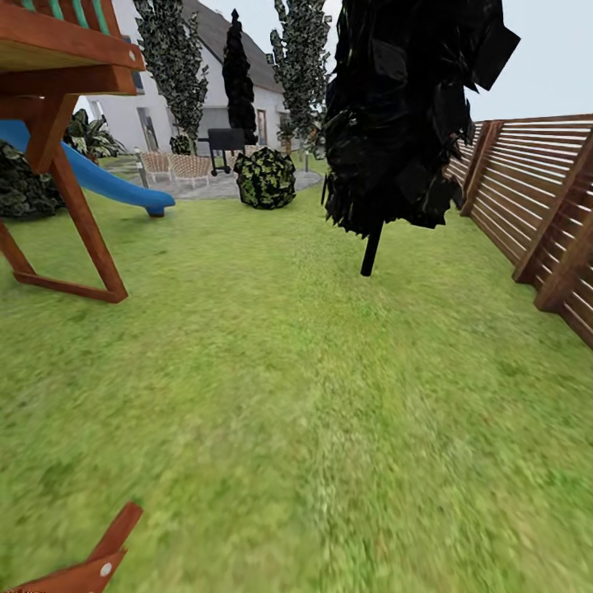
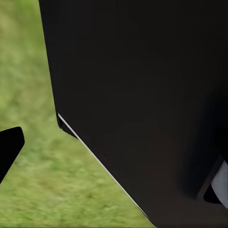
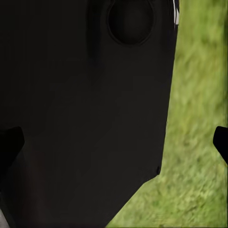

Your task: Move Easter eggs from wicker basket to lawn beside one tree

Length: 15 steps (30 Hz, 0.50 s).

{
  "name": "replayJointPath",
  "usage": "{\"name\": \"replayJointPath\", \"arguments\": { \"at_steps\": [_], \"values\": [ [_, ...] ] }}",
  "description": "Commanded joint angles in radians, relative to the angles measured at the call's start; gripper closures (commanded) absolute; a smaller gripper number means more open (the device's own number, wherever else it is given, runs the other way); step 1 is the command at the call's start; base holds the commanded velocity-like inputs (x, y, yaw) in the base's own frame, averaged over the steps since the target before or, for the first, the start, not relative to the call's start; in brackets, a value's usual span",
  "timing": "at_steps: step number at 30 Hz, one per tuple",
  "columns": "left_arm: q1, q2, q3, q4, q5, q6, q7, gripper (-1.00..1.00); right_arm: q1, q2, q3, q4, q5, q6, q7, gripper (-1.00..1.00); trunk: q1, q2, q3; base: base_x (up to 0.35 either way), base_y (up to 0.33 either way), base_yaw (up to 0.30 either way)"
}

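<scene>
Robot in transit over lawn (image 1: 296,395); no basket or eggs sighted. Right gripper is open; the left gripper's jaw state cannot be told. Advise steering wide of the black-leaved tree (image 1: 403,107).

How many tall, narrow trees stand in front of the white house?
3: one leafy tree at the left, one very dark tree in the middle, one leafy tree at the right. The black-leaved tree nearby may hide others.
</scene>
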Motion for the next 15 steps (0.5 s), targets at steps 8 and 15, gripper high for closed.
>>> {"name": "replayJointPath", "arguments": {
  "at_steps": [8,15],
  "values": [
    [0.000,0.000,0.001,-0.001,0.001,-0.001,-0.001,-1.00,0.000,-0.001,0.000,0.001,0.000,-0.003,0.000,-1.00,0.000,0.000,0.000,0.255,0.000,0.261],
    [0.000,0.000,0.001,-0.001,0.001,-0.001,-0.001,-1.00,0.000,-0.001,0.000,0.001,0.000,-0.003,0.000,-1.00,0.000,0.000,0.005,0.035,0.000,0.036]
  ]
}}
